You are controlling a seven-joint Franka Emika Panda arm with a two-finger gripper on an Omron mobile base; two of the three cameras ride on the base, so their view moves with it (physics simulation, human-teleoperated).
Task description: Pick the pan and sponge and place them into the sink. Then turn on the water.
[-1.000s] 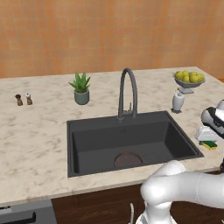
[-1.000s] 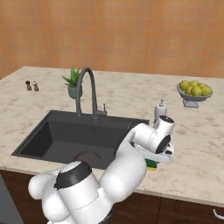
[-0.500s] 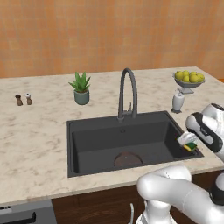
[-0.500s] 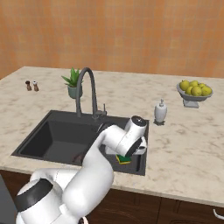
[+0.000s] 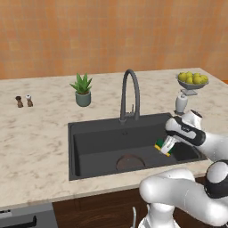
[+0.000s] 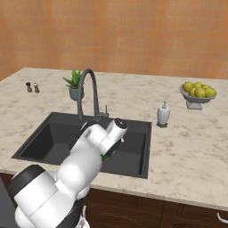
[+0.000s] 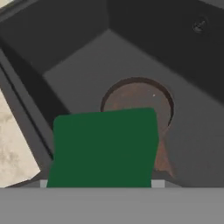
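My gripper (image 5: 165, 145) is shut on the sponge (image 5: 163, 146), holding it above the right half of the sink (image 5: 90, 128). In the hand view the sponge's green top (image 7: 105, 146) hangs directly over the basin. The dark brown pan (image 5: 130, 162) lies flat on the sink floor, below and to the left of the sponge, and appears beyond it in the hand view (image 7: 146, 98). The arched dark grey faucet (image 5: 129, 95) stands behind the sink, and no stream falls from its tip. In the right base view, a green sliver of sponge (image 6: 105, 156) peeks from under my arm.
A white soap dispenser (image 5: 181, 102) stands at the sink's back right corner, with a grey bowl of lemons (image 5: 192, 81) behind it. A potted plant (image 5: 82, 89) sits left of the faucet. Two small shakers (image 5: 24, 101) stand far left on the marble counter.
The arm has swung left from the counter to the right of the sink, carrying the sponge out over the basin.
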